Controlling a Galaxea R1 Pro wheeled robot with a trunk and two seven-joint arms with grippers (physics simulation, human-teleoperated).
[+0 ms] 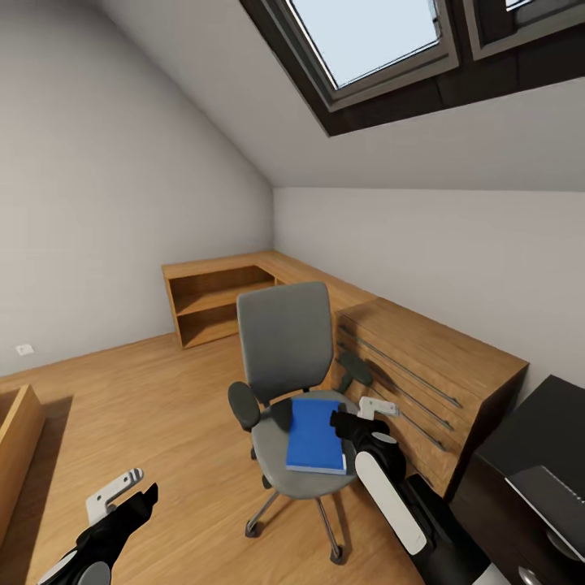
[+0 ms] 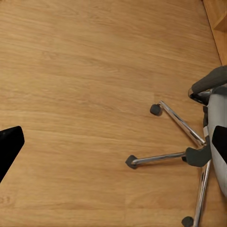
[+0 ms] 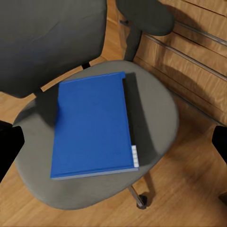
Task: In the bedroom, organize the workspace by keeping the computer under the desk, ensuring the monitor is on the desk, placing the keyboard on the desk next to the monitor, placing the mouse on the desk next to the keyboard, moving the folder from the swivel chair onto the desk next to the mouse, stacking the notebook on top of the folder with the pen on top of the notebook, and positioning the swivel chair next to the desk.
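Head view, room: pale walls, sloped ceiling, a skylight (image 1: 366,36) in the upper middle of the frame, wood floor (image 1: 146,414).
Head view, chair (image 1: 286,341): centre of the frame, grey back upright, chrome legs on castors below.
Head view, folder (image 1: 315,435): blue, lying flat on the chair's seat, slightly right of centre.
Head view, right gripper (image 1: 357,416): just above the folder's right edge, at centre right; from here I cannot tell how its fingers stand.
Head view, left gripper (image 1: 130,494): lower left, over bare floor, well apart from the chair; fingers spread, nothing in them.
Head view, dresser (image 1: 439,357): light wood with long bar handles, just behind the chair at right; open shelves (image 1: 213,302) in the far corner hold nothing visible.
Head view, desk (image 1: 528,455): glossy black top, lower right corner.
Left wrist view: floor fills most of the frame; chair legs and castors at the right edge; one dark fingertip (image 2: 8,147) at the left edge, the other at the right edge.
Right wrist view, folder: centre of the frame, flat on the grey seat, dark spine strip along its right side.
Right wrist view, right gripper: fingers spread wide at the left and right edges, grasping nothing, the folder between and beyond them.
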